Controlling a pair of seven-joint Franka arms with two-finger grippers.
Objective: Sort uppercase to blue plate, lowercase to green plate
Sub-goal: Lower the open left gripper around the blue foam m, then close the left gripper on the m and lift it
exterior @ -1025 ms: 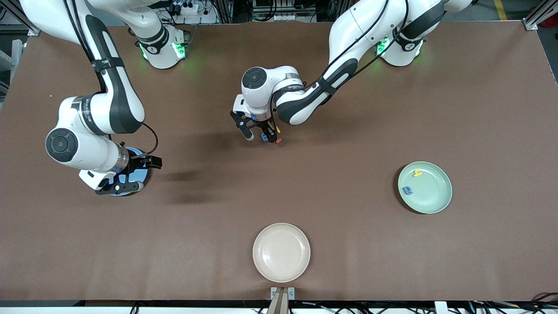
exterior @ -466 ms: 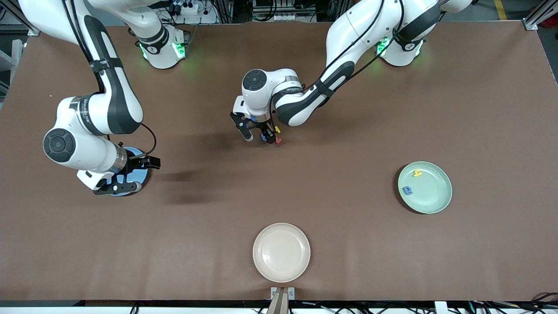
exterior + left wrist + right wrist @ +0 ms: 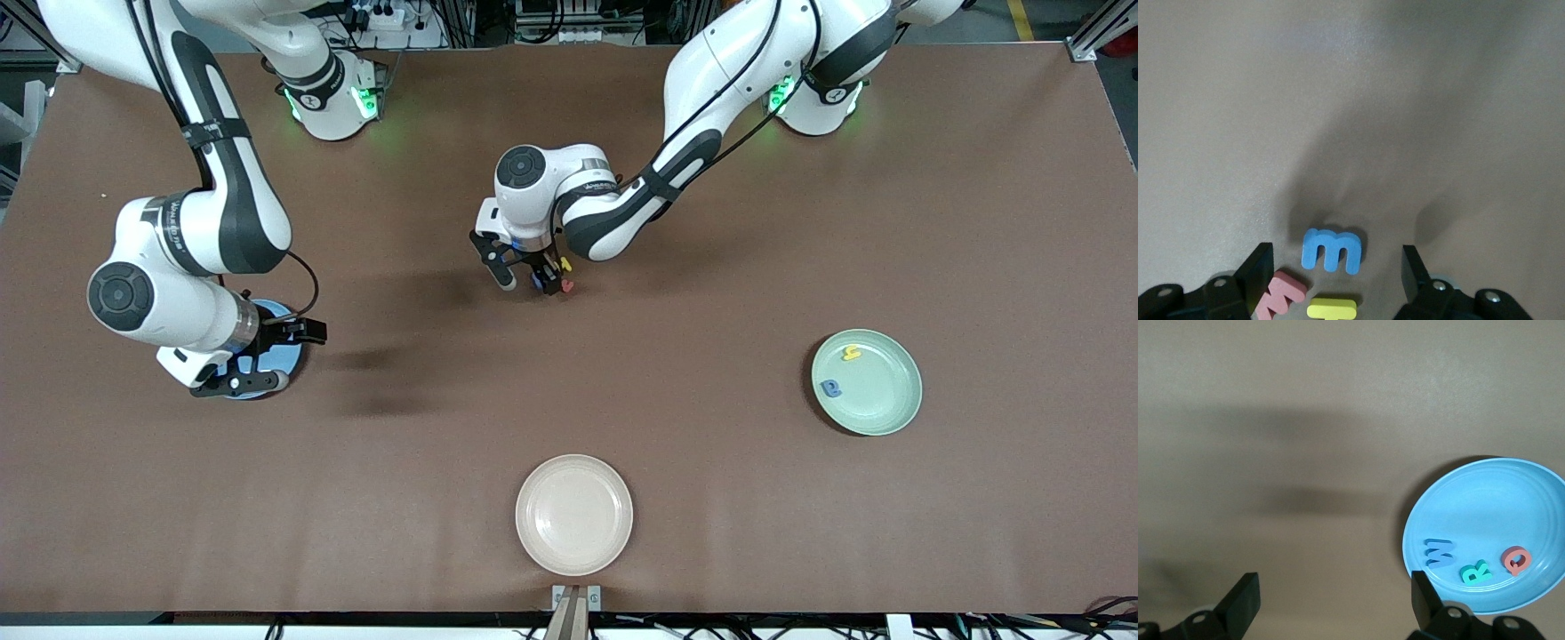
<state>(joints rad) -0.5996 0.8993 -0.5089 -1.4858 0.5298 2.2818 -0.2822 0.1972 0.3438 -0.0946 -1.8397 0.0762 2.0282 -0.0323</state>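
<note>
Watch the left tool (image 3: 530, 283), spread wide and empty, straddling a small blue foam letter (image 3: 1331, 249) on the counter in the upper middle of the front frame. Beware pinching the pink-red foam letter (image 3: 1281, 295) or yellow foam letter (image 3: 1331, 309) crowded just beside it, likely dragging a stray toward the pale green round plate (image 3: 880, 404). Note the right tool (image 3: 277, 357), wide open, empty, waiting over the sky-blue round plate (image 3: 1485, 493).

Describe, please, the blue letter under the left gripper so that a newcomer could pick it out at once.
Start at the left gripper, low over the middle of the table with fingers open. Three small foam letters lie on the cloth there, and the blue letter sits between the fingers. Beside it lie a red letter and a yellow letter; it alone is blue.
</note>
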